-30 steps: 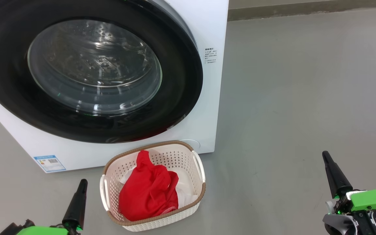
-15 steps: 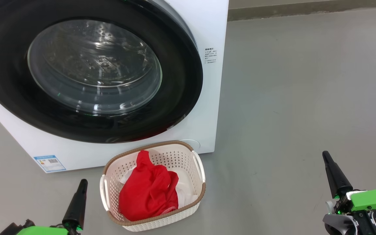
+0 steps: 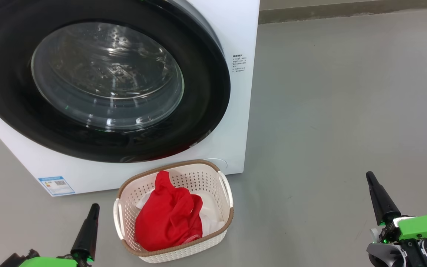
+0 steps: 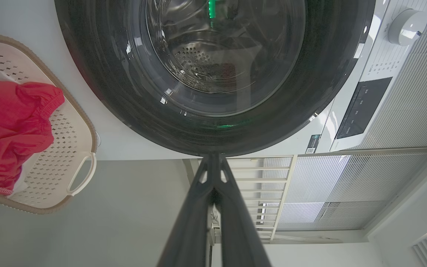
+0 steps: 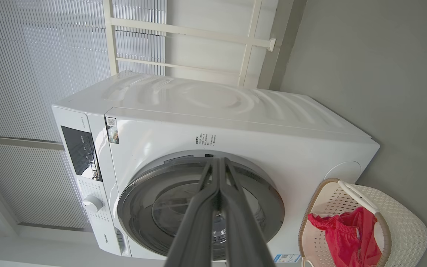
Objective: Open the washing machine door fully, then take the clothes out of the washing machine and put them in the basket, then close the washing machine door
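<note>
Washing machine (image 3: 241,40) stands on grey floor (image 3: 347,111), front toward the robot. Washing machine door (image 3: 208,92) lies flat against the front, glossy black rim all round, and the steel drum shows through the glass bowl. Blue label (image 3: 56,185) at the machine's lower left front corner. In the right wrist view, dark control panel (image 5: 82,154) and white dial (image 5: 92,203) on the top strip of the front.

Basket (image 3: 176,163) sits on the floor just before the machine's lower right front corner, its far rim close to the front panel; cannot tell if they touch. Clothes (image 3: 169,218) lie inside the basket: a bunched red garment on top, leaning toward its left side, with white fabric beneath and to the right.

Left gripper (image 3: 94,207) is high above the floor just left of the basket and clear of it, fingers pressed together into one dark point, nothing held. Right gripper (image 3: 369,176) is over bare floor, well apart from the basket on its right, fingers likewise pressed together and empty. Both point toward the machine.
</note>
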Robot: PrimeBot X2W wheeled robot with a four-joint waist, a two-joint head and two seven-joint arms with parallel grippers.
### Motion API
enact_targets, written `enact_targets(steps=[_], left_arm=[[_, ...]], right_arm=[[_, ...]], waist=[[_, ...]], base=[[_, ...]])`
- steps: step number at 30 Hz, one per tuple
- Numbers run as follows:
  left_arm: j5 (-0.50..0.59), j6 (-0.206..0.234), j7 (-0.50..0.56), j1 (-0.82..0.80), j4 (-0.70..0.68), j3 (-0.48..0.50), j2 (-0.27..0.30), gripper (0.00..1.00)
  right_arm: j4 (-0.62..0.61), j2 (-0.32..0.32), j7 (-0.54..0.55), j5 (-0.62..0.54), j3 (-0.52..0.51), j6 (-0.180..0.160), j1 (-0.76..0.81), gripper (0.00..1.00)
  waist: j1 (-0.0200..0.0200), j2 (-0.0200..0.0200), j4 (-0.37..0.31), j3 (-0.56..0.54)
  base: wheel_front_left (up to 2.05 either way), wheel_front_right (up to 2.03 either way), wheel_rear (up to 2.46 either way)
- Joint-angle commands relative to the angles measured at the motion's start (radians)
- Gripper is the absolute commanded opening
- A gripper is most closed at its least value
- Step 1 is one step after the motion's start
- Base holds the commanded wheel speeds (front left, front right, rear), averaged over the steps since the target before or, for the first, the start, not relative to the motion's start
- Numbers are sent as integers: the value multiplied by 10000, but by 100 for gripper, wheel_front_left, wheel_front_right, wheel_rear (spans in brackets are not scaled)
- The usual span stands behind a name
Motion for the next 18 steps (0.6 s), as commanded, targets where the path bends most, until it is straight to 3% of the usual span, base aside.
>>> enact_targets(steps=[1, 18], left_arm=[[-70, -69, 60, -391, -206, 348, 150, 0], [-70, -69, 59, -391, -206, 347, 150, 0]], right_arm=[[-246, -49, 58, 0, 118, -7, -401, 0], [-246, -47, 61, -4, 115, -7, -402, 0]], waist=[[0, 0, 0, 0], [0, 0, 0, 0]], base=[[0, 0, 0], [0, 0, 0]])
